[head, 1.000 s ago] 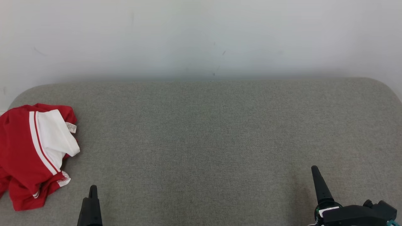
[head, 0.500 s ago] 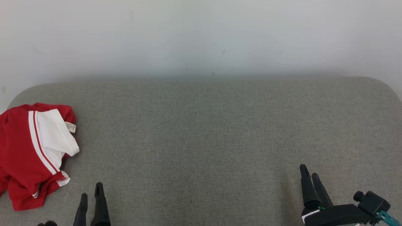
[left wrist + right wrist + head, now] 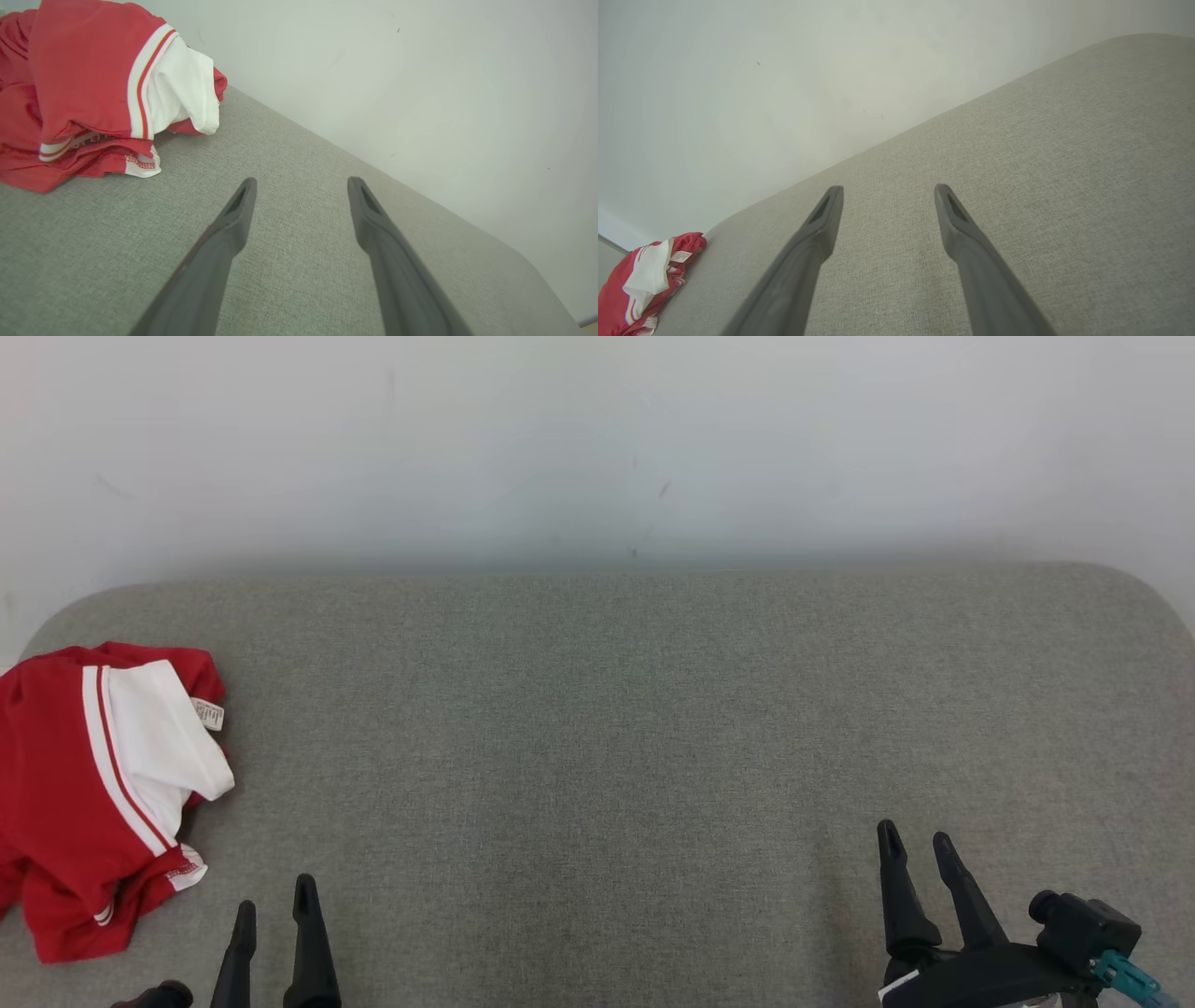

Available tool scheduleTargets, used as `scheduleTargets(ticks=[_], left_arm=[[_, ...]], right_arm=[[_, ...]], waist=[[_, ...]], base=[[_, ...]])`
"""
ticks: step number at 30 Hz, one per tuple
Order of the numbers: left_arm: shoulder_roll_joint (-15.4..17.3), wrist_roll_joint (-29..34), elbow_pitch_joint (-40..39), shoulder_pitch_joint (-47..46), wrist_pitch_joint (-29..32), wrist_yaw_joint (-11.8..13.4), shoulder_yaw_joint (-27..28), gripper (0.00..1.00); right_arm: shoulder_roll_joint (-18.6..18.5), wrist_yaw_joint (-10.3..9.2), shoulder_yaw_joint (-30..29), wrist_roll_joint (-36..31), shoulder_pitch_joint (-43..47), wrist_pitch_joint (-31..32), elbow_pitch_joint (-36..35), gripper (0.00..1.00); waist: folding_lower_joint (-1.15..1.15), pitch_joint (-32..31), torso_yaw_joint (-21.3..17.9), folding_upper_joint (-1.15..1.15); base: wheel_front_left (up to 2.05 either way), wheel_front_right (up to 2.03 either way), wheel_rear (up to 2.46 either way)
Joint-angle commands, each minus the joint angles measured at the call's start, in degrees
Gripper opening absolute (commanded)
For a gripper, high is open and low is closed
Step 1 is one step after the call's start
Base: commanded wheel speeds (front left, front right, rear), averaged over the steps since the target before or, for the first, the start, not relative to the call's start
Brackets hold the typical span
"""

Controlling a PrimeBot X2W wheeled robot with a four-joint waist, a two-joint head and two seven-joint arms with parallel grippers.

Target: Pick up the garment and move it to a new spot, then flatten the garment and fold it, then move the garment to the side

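The garment [image 3: 56, 803] is red and white cloth. The desk [image 3: 607, 709] is rough grey woven cloth. The wall [image 3: 597, 429] looks smooth and matt.

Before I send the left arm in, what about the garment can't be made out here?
1. The garment: its left part is cut off by the left edge in the head view, and by the top and left edges in the left wrist view.
2. Its outline: bunched folds hide it in every view.
3. The white label: print too small to read, head view.
4. Underside: hidden against the grey surface.
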Motion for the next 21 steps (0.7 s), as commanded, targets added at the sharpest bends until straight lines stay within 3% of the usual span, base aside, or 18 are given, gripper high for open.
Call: scheduleTargets(ticks=[1,21], left_arm=[[0.3,1.9,-0.3,-1.0,-0.5,0.2,0.1,1.00],[0.4,13.8,0.4,-0.9,-2.5,1.1,-0.2,1.00]], right_arm=[[-0.2,0.34,0.0,-2.0,0.0,-0.7,-0.5,1.00],[-0.2,0.34,0.3,-14.6,0.6,-4.0,-0.3,1.00]], waist=[[0.00,0.0,0.0,0.00],[0.00,-0.2,-0.1,0.00]], base=[[0.00,0.00,0.00],[0.00,0.00,0.00]])
